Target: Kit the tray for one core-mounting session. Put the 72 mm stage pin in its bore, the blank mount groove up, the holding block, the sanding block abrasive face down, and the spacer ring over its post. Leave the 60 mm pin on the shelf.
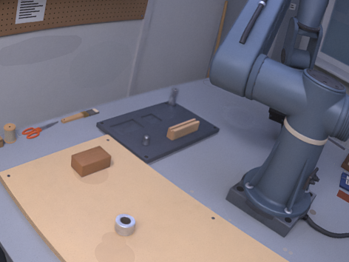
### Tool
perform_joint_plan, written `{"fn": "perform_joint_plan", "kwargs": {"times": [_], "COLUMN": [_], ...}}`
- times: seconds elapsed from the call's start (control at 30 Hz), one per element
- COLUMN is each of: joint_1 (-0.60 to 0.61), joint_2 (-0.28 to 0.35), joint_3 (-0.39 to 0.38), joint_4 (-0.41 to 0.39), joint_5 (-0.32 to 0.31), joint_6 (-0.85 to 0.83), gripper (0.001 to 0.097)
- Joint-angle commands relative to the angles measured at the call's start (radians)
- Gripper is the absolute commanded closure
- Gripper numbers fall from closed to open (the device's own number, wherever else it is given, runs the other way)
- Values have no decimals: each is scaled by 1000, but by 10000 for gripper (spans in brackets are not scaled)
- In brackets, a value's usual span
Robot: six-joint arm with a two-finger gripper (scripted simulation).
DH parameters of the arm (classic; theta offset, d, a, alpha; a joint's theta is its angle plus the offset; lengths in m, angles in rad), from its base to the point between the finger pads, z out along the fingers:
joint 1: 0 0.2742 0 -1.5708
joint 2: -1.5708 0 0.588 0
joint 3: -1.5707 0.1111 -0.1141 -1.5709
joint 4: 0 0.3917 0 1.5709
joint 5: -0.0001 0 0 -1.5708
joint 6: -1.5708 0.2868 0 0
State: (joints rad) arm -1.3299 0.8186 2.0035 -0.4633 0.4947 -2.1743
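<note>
The pale wooden blank mount (183, 128) lies in the dark tray (158, 129), groove up, to the right of the short grey post (146, 140). A grey stage pin (172, 96) stands upright at the tray's far edge. The brown block (91, 161) rests on the tan board (122, 208), and the metal spacer ring (125, 224) lies flat nearer the front of the same board, while my gripper is mostly out of sight behind the blue arm's shoulder. Two square pockets in the tray hold nothing.
A grey wall with a pegboard (74, 2) stands behind the bench. Scissors (37, 130), a thread spool (10, 132) and a brush (79, 116) lie along the far left. The arm's base (273, 200) stands at the right, with a cable trailing off.
</note>
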Motion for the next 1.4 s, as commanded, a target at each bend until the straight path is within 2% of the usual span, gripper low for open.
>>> {"fn": "perform_joint_plan", "kwargs": {"times": [0.0,0.17,0.37,0.77,0.97,1.13,1.37], "joint_1": [0,0,0,0,0,0,0], "joint_2": [-3,-23,-79,-243,-305,-333,-341], "joint_3": [0,0,-2,-30,-49,-60,-63], "joint_4": [1,17,57,145,170,179,183], "joint_5": [2,20,73,252,330,368,379], "joint_6": [-1,-19,-66,-177,-212,-227,-231], "gripper": [933,933,933,933,933,933,933]}}
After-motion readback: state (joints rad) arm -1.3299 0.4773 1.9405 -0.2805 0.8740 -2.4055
